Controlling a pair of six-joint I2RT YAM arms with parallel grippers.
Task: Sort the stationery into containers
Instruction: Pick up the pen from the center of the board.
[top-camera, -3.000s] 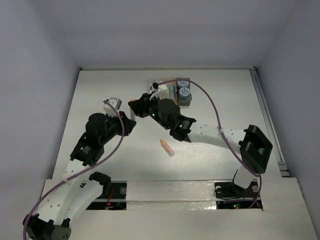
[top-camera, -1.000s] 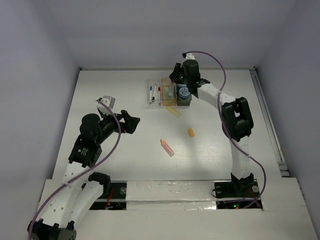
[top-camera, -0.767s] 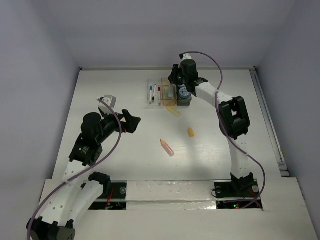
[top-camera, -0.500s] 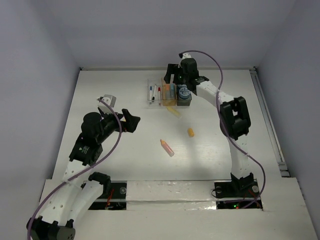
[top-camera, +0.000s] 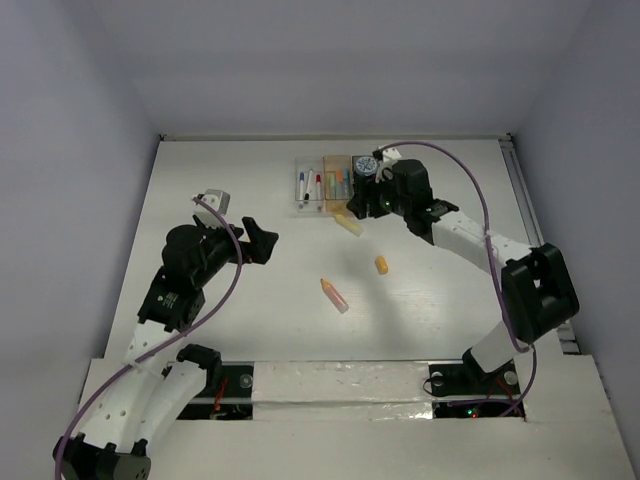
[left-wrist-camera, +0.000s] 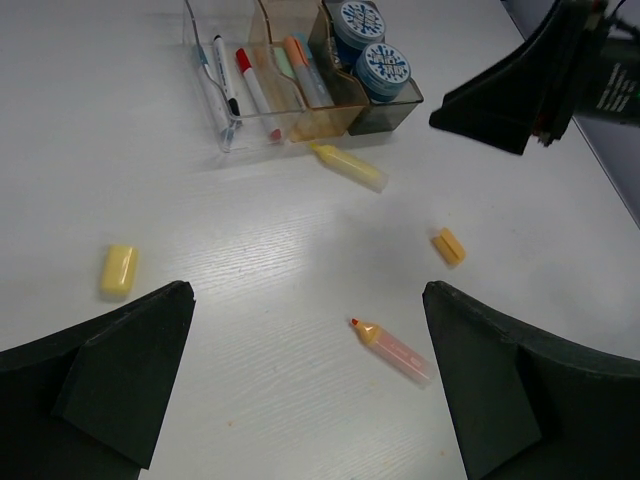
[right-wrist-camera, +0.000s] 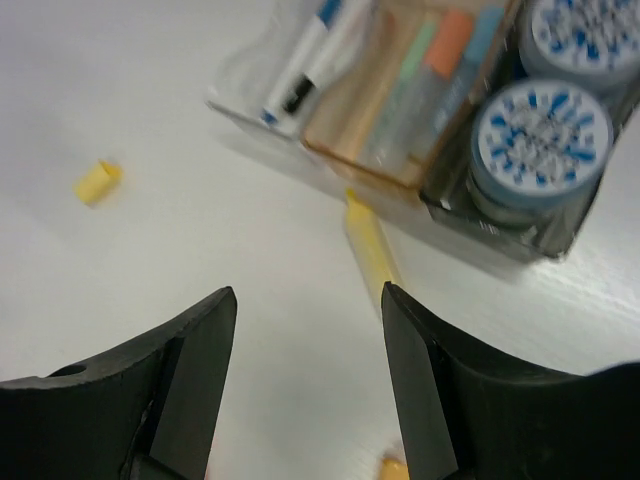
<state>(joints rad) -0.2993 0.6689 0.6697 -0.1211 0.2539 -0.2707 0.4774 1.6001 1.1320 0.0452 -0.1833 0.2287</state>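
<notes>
- Yellow marker (right-wrist-camera: 370, 245): flat on tabletop (left-wrist-camera: 250, 260), tip just beside front of containers (left-wrist-camera: 255, 128).
- Pink marker (left-wrist-camera: 395, 350), orange bit (left-wrist-camera: 448, 246), yellow bit (left-wrist-camera: 118, 270): loose, farther from containers.
- Right jaws (right-wrist-camera: 305, 380): partly open, empty, hover near containers, over yellow marker.
- Left jaws (left-wrist-camera: 310, 400): wide open, empty, well away from containers.
- Watch out: marker smooth, round plastic. Your pinch off-centre may make it roll or slip.
- Containers thin, see-through. Your bump could shove them, shake round rolls (right-wrist-camera: 540, 135).
- Bits small, blocky, easy to miss.
</notes>
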